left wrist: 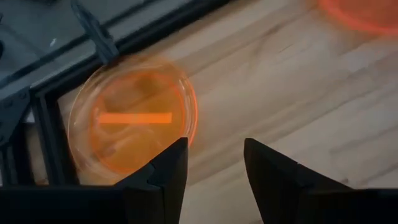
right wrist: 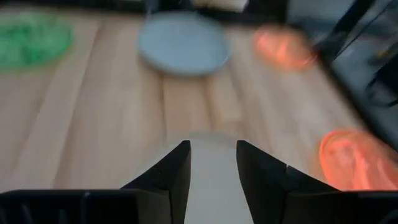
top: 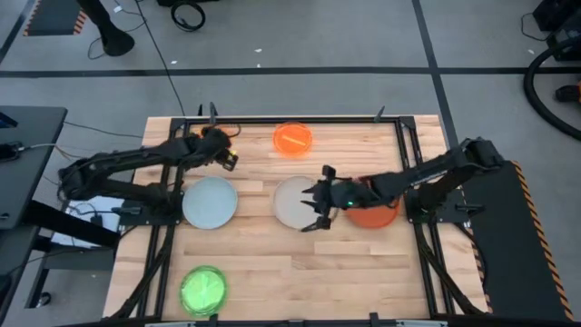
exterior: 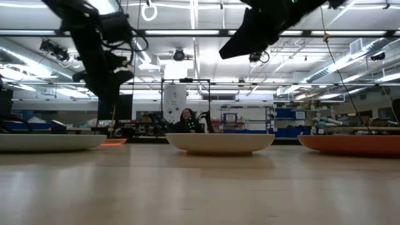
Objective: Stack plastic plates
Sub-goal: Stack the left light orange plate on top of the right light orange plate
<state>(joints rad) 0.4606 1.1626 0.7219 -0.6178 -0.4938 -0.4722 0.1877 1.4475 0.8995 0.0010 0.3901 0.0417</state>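
Plastic plates, all apart on the wood table point(top: 300, 263), nothing stacked yet. Our right gripper point(top: 318, 200) hovers with fingers spread over the white plate point(top: 295, 202), near its edge; the rust plate point(top: 372, 214) sits just behind it, under the wrist. Our left gripper point(top: 227, 156) is raised with fingers parted too; in its wrist view a small orange plate point(left wrist: 132, 121) lies just ahead of the fingertips. The blue plate point(top: 210, 202) sits beside the left arm, close to that gripper. A second orange plate point(top: 292, 138) is off toward the right arm's side, and a green plate point(top: 203, 289) lies far from both.

We judge these light, stiff and slick, so they likely skid if pushed flat. Best hold is the rim, one finger under the lip. The small translucent ones look thin and might flex.

Hard to tell: whether the neon plates are single or already several nested. The rust plate is half covered by the right arm from above. The low view shows both grippers' tips; the wrist views are smeared.
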